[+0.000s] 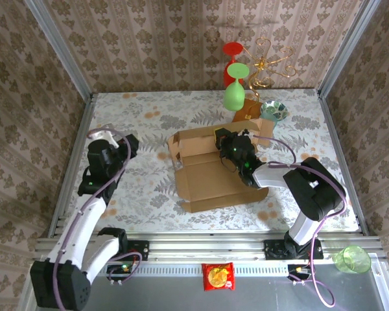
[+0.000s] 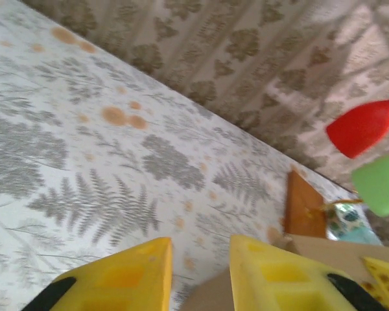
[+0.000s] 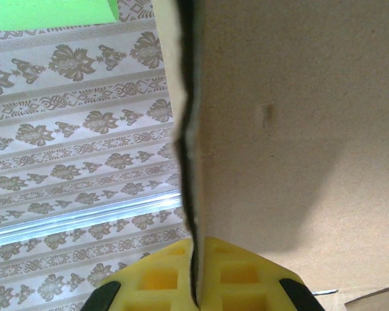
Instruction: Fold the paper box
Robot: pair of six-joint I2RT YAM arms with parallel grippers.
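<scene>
The paper box [image 1: 207, 172] is a tan cardboard mailer lying open in the middle of the table, with its back wall and side flaps partly raised. My right gripper [image 1: 232, 150] is over the box's back right part. It is shut on the edge of an upright cardboard flap [image 3: 298, 129], which runs straight down between the yellow fingers [image 3: 155, 282]. My left gripper [image 1: 107, 144] hangs over the left side of the table, apart from the box. Its yellow fingers [image 2: 126, 275] stand open with only table between them. A corner of the box [image 2: 214, 295] shows just beyond them.
Behind the box stand an orange-brown packet [image 1: 249, 110], a patterned bowl [image 1: 273, 110], a green glass [image 1: 233, 94], a red glass [image 1: 233, 48] and a gold wire stand [image 1: 272, 65]. Off the table at the near edge are a green cup [image 1: 351, 259] and a red snack packet [image 1: 217, 276].
</scene>
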